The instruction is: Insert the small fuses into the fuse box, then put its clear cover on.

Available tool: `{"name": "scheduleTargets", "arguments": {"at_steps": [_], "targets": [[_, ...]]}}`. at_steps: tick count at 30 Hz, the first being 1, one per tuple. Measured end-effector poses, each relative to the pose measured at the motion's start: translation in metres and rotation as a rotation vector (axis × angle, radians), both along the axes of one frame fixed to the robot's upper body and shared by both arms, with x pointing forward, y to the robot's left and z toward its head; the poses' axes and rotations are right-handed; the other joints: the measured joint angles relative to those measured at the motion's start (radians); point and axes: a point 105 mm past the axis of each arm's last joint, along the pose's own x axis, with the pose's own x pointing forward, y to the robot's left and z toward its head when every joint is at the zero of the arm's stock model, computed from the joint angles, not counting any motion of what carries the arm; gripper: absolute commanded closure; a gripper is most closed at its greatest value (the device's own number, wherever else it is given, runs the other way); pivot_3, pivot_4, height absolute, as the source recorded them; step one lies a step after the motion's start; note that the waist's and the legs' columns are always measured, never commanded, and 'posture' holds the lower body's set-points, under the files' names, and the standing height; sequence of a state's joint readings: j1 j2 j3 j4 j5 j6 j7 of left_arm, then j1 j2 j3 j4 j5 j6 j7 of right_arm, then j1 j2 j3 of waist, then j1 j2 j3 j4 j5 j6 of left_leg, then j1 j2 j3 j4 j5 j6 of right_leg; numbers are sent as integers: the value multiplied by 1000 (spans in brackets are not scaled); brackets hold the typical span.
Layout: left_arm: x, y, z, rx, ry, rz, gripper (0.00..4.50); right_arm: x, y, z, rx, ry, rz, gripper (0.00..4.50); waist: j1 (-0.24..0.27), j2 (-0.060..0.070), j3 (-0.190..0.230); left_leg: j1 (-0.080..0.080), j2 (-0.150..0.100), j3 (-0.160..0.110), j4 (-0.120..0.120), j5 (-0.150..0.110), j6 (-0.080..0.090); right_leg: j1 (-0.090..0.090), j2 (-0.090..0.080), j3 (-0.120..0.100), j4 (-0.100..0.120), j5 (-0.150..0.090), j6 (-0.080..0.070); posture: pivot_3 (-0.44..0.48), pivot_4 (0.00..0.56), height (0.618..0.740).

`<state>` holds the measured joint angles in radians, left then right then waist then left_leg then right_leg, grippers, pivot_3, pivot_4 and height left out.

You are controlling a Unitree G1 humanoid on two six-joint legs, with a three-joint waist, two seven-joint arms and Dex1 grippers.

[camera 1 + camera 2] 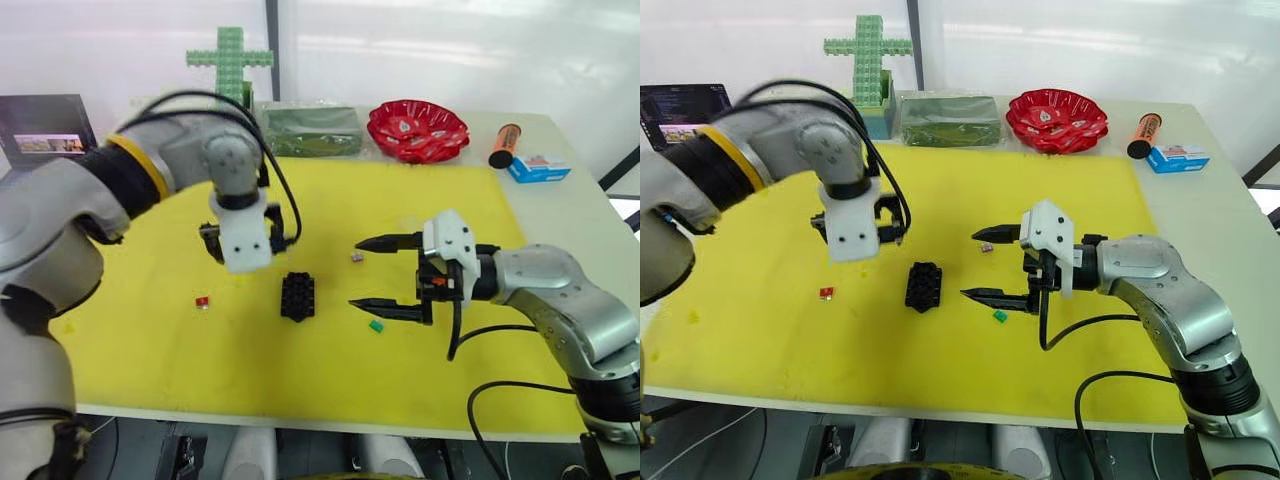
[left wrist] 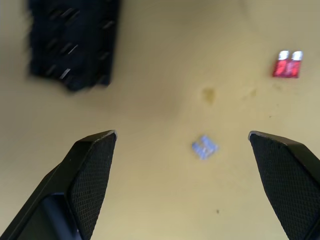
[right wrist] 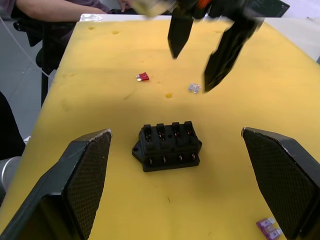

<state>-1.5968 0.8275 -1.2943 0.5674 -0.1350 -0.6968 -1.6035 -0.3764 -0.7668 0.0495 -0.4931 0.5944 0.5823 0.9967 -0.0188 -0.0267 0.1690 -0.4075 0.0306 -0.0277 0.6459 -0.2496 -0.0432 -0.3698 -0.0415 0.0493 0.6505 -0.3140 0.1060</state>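
Observation:
The black fuse box lies mid-mat, its slots empty. My left gripper hangs open just left of the box, over the whitish-grey fuse, which lies on the mat between its fingers. The red fuse lies further left. My right gripper is open to the right of the box, pointing at it and holding nothing. The purplish-grey fuse sits by its far fingertip and the green fuse by its near one. A small glossy clear piece at the mat's left edge may be the clear cover.
Along the back stand a green block cross, a green-filled clear bag and a red bowl. An orange tube and a blue-and-white carton lie back right. A laptop sits back left. A person's arm rests beyond the table's left edge.

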Motion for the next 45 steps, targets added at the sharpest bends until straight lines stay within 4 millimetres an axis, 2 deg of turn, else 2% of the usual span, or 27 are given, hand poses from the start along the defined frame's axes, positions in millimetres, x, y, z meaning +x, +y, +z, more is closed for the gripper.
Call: {"name": "scheduleTargets", "arguments": {"at_steps": [4,6,10,12,14,16,17,19,21,22,25,26,30,31,35,38,40,42,45], "targets": [[5,0,23,-282,84,324,32,3,1,4,0,-7,0,0,2,1,0,0,1,0,0,0,0,-1,1,-1,1,0,0,0,150,740],[4,2,34,-478,218,552,32,4,2,6,2,-11,3,0,0,1,1,-1,1,-1,0,0,0,-1,0,-1,1,0,0,0,150,740],[-2,40,55,-841,504,1016,32,4,2,4,4,1,2,0,-15,2,1,0,1,-2,0,0,0,-2,1,0,2,0,0,0,150,740],[-6,57,59,-980,609,1198,32,4,3,5,11,9,7,0,-18,2,1,0,2,-3,0,0,0,-2,1,-1,3,0,0,0,150,740],[-12,83,49,-1058,674,1434,32,4,6,6,38,15,19,0,-23,2,1,2,2,-3,0,0,0,0,0,0,4,0,0,0,150,740],[-26,112,27,-1084,720,1662,32,4,8,8,48,20,29,0,-31,3,1,3,2,-1,-1,0,0,-1,-1,1,4,0,0,0,150,740],[-31,119,19,-1103,770,1737,32,5,7,7,48,25,26,0,-26,2,1,3,3,-2,0,0,0,-1,-1,0,6,0,0,0,150,740],[-42,126,21,-1270,907,1778,32,5,8,5,49,33,37,0,-17,-1,1,2,4,-3,0,0,0,-1,-2,-1,6,0,0,0,150,740],[-52,135,30,-1469,966,1739,32,4,11,4,53,37,53,0,-3,-1,1,4,4,-2,0,0,0,0,-5,-2,4,0,-1,0,150,740],[-60,144,28,-1538,983,1773,32,4,12,4,55,38,62,0,-2,0,1,6,3,-2,0,0,0,2,-6,-1,4,0,-1,0,150,740],[-79,173,6,-1662,1039,1980,32,3,14,2,56,49,83,0,-2,0,2,15,2,0,-3,0,0,7,-7,0,2,0,-1,0,150,740],[-86,183,-7,-1716,1047,2065,32,2,15,1,55,53,91,0,2,0,1,17,2,-1,-4,0,0,9,-8,-1,1,0,-1,0,150,740],[-103,198,-41,-1864,1140,2233,32,0,19,2,55,50,123,0,8,-4,0,17,3,-4,-3,0,-1,10,-11,-3,1,1,-2,0,150,740],[-112,195,-49,1836,-1186,-2239,32,0,19,2,52,50,128,0,5,-5,-1,18,2,-4,-3,0,-1,10,-13,-2,1,1,-2,0,150,740],[-137,172,-56,1743,-1365,-2166,32,2,18,1,51,59,131,0,0,-6,-1,17,1,1,-7,-1,-4,9,-23,-3,-3,1,-9,0,150,740],[-135,161,-56,1746,-1415,-2096,32,3,18,0,56,65,131,0,8,-3,-4,17,0,7,-15,-1,-9,6,-27,-4,-9,2,-13,0,150,740],[-133,148,-70,1688,-1448,-2075,32,4,18,0,56,61,125,0,8,3,-6,17,0,12,-17,0,-8,6,-31,-5,-10,2,-13,0,150,740],[-131,136,-81,1622,-1490,-2075,32,5,18,0,54,58,123,0,6,1,-6,16,1,14,-17,2,-6,5,-30,-6,-11,2,-13,0,150,740],[-128,130,-87,1586,-1491,-2100,32,4,17,-1,48,57,119,0,3,0,-7,16,1,17,-20,2,-5,4,-31,-6,-16,2,-13,0,150,740]]}}
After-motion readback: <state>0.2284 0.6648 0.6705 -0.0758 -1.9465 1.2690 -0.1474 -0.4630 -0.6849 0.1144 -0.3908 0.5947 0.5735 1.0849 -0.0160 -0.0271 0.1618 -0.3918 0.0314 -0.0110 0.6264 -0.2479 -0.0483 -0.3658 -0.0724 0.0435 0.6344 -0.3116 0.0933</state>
